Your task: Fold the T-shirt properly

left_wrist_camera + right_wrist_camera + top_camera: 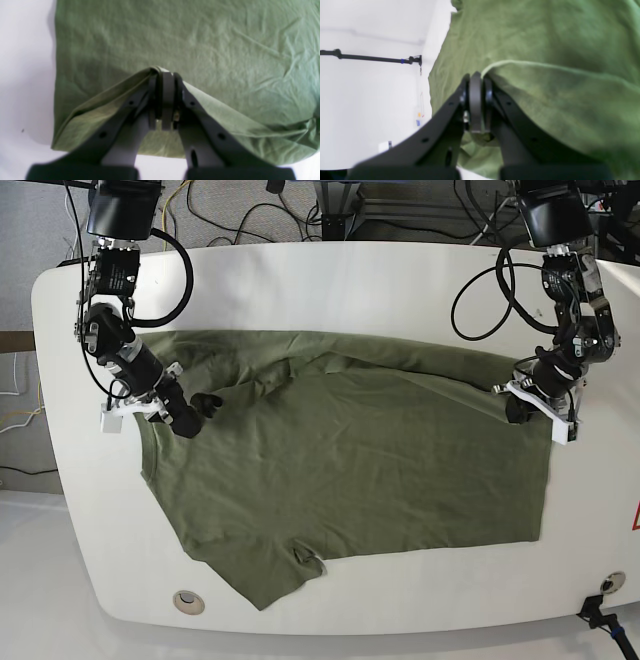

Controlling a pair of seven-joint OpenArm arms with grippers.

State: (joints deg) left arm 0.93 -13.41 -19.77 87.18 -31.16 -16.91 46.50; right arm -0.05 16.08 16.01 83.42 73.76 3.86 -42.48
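- The left hand [165, 75] is pinched shut on a raised fold of the T-shirt [340, 470], near the garment's edge on the base view's right.
- The right hand [476, 75] is likewise clamped on a lifted fold of cloth, at the opposite side of the garment.
- Bare table [330, 280] lies beyond both hands, with a wide strip along the far edge and a narrower one at the near edge.
- The T-shirt lies spread and wrinkled across the table, its long axis running side to side between the hands, with a sleeve reaching toward the near edge.
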